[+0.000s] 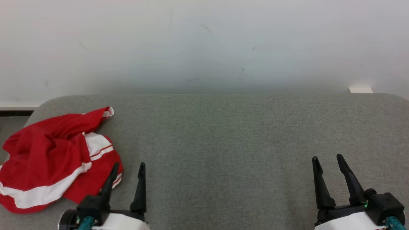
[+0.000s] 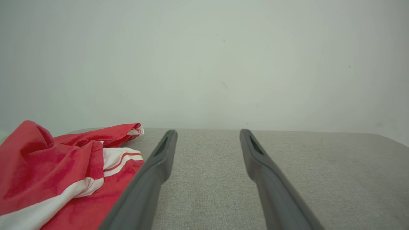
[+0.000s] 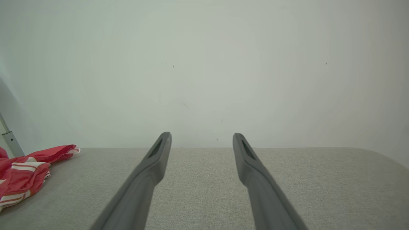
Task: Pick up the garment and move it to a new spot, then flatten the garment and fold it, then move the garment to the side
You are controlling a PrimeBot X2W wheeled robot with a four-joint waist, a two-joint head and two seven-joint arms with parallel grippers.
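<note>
Leftward, crumpled garment (image 1: 48, 159) — pale wall (image 1: 204, 41) behind.

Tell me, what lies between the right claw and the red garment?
In the head view, the open left gripper stands between the right gripper and the red garment; the rest is bare grey surface.

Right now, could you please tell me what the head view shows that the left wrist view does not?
Head view adds: the right end effector, open and empty at lower right, and a small white block at the far edge of the grey padded surface. Left wrist view adds: the recessed slots on the inner faces of the left end effector. Shared: the crumpled red and white garment on the left of that surface, the open left end effector close to it, and the pale wall.
</note>
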